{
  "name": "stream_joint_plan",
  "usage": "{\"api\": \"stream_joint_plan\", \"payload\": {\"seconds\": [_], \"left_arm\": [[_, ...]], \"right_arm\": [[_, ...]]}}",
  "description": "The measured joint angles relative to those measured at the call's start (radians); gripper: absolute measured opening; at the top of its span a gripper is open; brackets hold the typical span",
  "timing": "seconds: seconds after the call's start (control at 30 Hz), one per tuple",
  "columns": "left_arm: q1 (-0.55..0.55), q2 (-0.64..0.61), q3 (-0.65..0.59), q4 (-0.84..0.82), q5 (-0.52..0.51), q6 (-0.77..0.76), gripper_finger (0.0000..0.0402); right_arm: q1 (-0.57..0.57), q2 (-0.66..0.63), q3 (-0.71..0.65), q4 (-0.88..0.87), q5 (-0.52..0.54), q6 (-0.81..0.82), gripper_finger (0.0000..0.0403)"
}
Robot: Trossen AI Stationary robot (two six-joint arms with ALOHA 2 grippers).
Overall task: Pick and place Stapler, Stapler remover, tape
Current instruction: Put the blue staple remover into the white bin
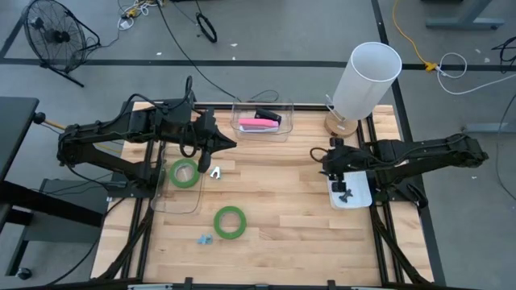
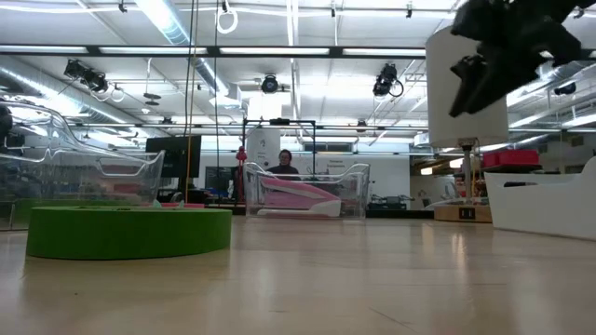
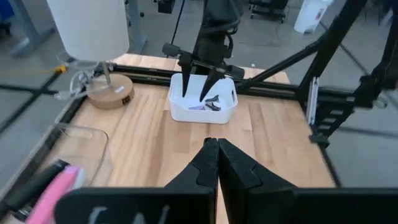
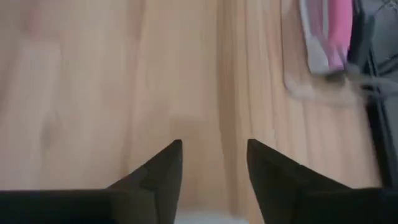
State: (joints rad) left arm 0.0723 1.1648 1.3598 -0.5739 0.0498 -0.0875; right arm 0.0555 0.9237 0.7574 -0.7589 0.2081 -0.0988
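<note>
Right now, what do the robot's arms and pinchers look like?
Both arms are dark, jointed metal limbs with black cables running along them. The left gripper has two black, wedge-shaped fingers tapering to points. The right gripper has matching black pointed fingers.

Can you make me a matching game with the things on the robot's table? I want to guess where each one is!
Things:
1. pink stapler
2. bright green tape ring
3. small dark staple remover
4. white cylindrical lamp

Places:
A. in the white tray beside the right gripper
B. at the table's far right corner
C. in the clear plastic box at the far edge
D. flat on the bare wood near the front

Pairs: 1-C, 2-D, 3-A, 4-B
</note>
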Motion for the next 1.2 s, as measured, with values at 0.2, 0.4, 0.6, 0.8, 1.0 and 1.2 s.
{"api": "stream_joint_plan", "payload": {"seconds": [0.2,0.4,0.6,0.8,1.0,1.2], "left_arm": [[-0.003,0.0,0.0,-0.001,0.003,-0.131,0.0014],[-0.045,0.0,0.0,-0.002,0.023,-0.138,0.0014],[-0.125,0.008,0.0,-0.005,0.015,-0.147,0.005],[-0.209,0.027,-0.001,-0.031,0.018,-0.222,0.0126],[-0.299,0.061,-0.002,-0.066,0.019,-0.276,0.0178],[-0.397,0.104,0.001,-0.062,0.066,-0.352,0.0185]], "right_arm": [[0.0,0.0,0.0,0.226,-0.071,0.199,0.0222],[0.0,0.0,0.0,0.523,-0.141,0.279,0.0239],[0.001,0.0,0.0,0.659,-0.175,0.286,0.0238],[0.001,0.001,0.0,0.626,-0.174,0.333,0.0233],[0.001,0.001,0.0,0.598,-0.172,0.371,0.0233],[0.001,0.008,0.0,0.573,-0.172,0.375,0.0233]]}}
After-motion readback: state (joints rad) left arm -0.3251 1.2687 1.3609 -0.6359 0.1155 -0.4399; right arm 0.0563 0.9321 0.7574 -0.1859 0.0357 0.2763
